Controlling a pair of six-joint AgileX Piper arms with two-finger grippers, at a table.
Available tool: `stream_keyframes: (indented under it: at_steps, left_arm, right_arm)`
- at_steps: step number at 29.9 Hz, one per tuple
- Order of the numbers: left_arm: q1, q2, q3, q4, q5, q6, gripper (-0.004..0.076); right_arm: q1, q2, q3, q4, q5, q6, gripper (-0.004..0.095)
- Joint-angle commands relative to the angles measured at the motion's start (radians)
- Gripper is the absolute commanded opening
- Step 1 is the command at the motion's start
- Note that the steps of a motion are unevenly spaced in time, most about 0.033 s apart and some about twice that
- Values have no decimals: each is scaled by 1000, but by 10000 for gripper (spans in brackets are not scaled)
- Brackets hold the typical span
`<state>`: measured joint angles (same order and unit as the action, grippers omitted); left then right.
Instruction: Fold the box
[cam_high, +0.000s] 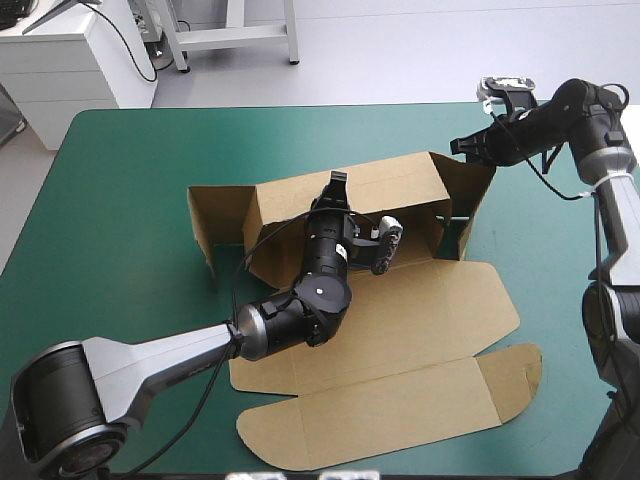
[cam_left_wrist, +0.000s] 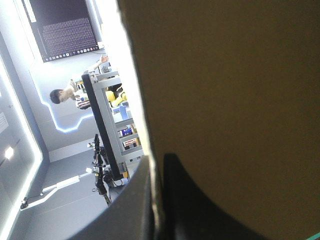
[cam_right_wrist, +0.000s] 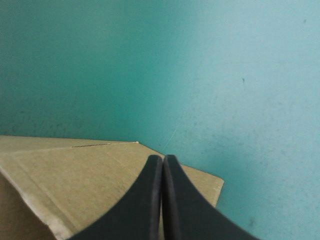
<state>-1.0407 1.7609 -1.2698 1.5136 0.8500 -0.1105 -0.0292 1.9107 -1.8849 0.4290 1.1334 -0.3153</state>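
Note:
The brown box (cam_high: 400, 330) lies mid-table with its far wall (cam_high: 390, 185) and side flaps raised and its lid flat toward the front. My left gripper (cam_high: 336, 182) reaches over the base to the far wall's top edge. In the left wrist view the gripper (cam_left_wrist: 157, 167) is all but shut, with the board (cam_left_wrist: 225, 90) edge between its black fingers. My right gripper (cam_high: 458, 147) hovers at the box's far right corner. Its fingers (cam_right_wrist: 162, 159) meet in a pointed arch just above a corner of the board (cam_right_wrist: 75, 170), with nothing between them.
The lid panel with its rounded flaps (cam_high: 400, 410) stretches toward the table's front edge. A raised side flap (cam_high: 215, 215) stands at the box's left. Bare teal-green cover (cam_high: 120, 200) surrounds the box on the left, the far side and the right.

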Motion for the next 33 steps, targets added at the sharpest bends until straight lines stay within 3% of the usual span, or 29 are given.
stream_keyframes:
  at_steps: [1,20,33]
  left_arm:
    - [-14,-28,-11,44,-23,25,-8]
    - [37,-30,-13,38,-121,15,18]
    - [37,-70,-20,-11,-130,13,18]
  right_arm:
    - [-2,-75,67,52,112,-59,-21]
    - [-69,-93,132,76,35,-77,-21]
    - [-72,-71,132,78,15,-80,-21]
